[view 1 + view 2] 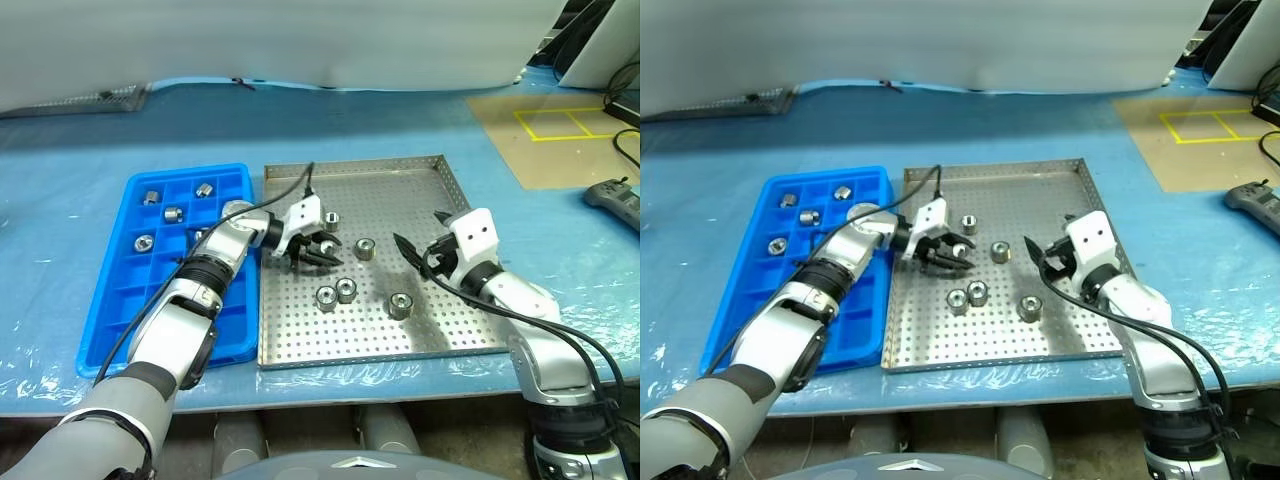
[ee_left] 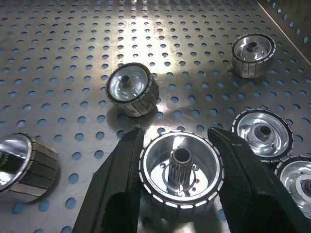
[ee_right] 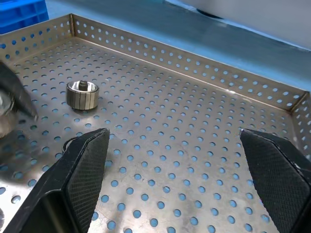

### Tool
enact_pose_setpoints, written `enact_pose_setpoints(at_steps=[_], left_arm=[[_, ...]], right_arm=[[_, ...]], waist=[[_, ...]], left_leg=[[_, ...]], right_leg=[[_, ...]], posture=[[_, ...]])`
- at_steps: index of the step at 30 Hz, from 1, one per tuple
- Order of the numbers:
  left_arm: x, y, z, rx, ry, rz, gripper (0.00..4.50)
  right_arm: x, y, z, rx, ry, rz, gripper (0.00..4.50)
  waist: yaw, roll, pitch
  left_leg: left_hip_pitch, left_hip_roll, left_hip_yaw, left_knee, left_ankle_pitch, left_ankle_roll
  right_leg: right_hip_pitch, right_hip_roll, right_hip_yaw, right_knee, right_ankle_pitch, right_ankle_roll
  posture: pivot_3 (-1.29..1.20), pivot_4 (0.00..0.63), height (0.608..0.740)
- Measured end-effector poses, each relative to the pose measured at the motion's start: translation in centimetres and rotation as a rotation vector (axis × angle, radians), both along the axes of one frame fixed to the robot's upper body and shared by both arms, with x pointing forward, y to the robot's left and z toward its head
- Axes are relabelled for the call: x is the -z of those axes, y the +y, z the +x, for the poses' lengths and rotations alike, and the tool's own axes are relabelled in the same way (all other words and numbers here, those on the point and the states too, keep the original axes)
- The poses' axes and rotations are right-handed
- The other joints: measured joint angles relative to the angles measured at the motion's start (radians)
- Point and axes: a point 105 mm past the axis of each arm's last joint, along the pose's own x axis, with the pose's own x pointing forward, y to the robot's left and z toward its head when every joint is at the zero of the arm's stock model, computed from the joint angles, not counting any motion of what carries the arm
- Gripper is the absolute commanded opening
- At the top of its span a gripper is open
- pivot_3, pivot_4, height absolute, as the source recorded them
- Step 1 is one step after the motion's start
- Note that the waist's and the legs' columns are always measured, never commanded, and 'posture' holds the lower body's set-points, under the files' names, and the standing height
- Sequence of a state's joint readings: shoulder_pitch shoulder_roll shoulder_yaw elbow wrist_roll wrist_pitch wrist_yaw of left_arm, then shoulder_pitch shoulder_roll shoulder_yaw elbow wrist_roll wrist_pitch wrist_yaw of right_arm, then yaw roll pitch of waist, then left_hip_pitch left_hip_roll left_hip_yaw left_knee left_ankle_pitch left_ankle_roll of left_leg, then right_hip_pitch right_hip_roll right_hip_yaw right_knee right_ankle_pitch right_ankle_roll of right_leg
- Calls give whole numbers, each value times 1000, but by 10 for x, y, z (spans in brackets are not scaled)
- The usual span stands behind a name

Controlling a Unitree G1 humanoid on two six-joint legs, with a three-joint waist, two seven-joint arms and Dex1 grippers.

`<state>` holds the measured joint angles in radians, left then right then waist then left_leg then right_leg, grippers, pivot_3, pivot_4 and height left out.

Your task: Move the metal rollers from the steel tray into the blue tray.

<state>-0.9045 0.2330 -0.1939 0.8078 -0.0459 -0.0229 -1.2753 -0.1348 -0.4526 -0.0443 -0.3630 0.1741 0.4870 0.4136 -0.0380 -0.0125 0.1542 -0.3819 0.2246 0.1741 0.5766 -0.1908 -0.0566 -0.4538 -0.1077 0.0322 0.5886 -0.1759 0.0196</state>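
Held bore-up just above the perforated steel tray (image 1: 420, 330), a shiny ribbed metal roller (image 2: 181, 170) sits between the left hand's (image 2: 177, 160) half-closed fingers, its lower rim hidden; right hand (image 3: 182, 179) gapes empty.

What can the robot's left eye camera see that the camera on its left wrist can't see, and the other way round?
The left eye view shows the blue tray with rollers in its compartments, the right gripper open over the steel tray, and the blue table cover. The left wrist view shows, up close, the left gripper's fingers on either side of one roller, its centre hub and its ridged sides. Both show the perforated steel tray floor, the left gripper and loose rollers lying around it.
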Motion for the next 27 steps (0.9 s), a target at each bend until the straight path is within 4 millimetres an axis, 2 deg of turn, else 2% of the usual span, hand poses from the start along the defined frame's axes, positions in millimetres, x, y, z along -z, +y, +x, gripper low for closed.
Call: enact_pose_setpoints(at_steps=[3, 5, 7, 11, 14, 17, 21, 24, 27], left_arm=[[-35, 15, 18, -173, -79, -127, 1724], [-58, 36, 20, -293, -137, -203, 1724], [-61, 55, 7, -358, -172, -200, 1724], [-42, 91, -9, -656, -125, -242, 1724], [-57, 122, -14, -910, -184, -320, 1724], [-69, 149, -23, -1096, -252, -355, 1724], [-51, 170, -34, -1248, -227, -330, 1724], [-32, 180, -48, -1316, -186, -287, 1724], [-16, 185, -62, -1359, -145, -250, 1724]], right_arm=[[-4, 20, 15, -85, -7, 24, 4500], [-13, 44, 29, -183, -10, 77, 4500], [-25, 69, 41, -295, -14, 121, 4500], [-62, 123, 60, -527, -56, 181, 4500], [-87, 159, 70, -650, -76, 217, 4500], [-97, 183, 78, -703, -85, 230, 4500], [-87, 191, 81, -732, -71, 236, 4500], [-78, 192, 82, -734, -53, 236, 4500], [-78, 192, 82, -742, -65, 234, 4500]], waist=[[6, -1, 1], [11, -2, 1], [28, -1, 1], [87, -2, 2], [140, -3, 3], [194, -2, 3], [242, -2, 4], [249, -2, 4], [251, -2, 4]], left_leg=[[0, 0, -1, -1, 1, -1], [-2, 1, -2, -3, 2, -2], [0, 1, -2, -7, 3, -3], [-8, 4, -6, -7, 7, 2], [-15, 6, -14, -4, 8, 1], [-18, 7, -23, -3, 8, 0], [-24, 7, -28, -1, 9, -3], [-25, 8, -30, 0, 9, -8], [-24, 12, -32, 0, 10, -11]], right_leg=[[0, 0, -1, 0, 1, -1], [-1, 1, -2, 1, 1, -2], [-1, 1, -3, 0, 0, -3], [-7, 1, -10, 2, -1, -6], [-8, 1, -21, 2, -3, -10], [-4, 0, -32, 3, -6, -16], [-3, 0, -37, 3, -7, -17], [-4, 0, -38, 4, -7, -17], [-3, 1, -40, 5, -7, -17]], posture=[[6, 150, 740], [125, 150, 740], [226, 150, 740], [425, 150, 740], [494, 150, 740], [520, 150, 740], [527, 150, 740], [537, 150, 740], [549, 150, 740]])
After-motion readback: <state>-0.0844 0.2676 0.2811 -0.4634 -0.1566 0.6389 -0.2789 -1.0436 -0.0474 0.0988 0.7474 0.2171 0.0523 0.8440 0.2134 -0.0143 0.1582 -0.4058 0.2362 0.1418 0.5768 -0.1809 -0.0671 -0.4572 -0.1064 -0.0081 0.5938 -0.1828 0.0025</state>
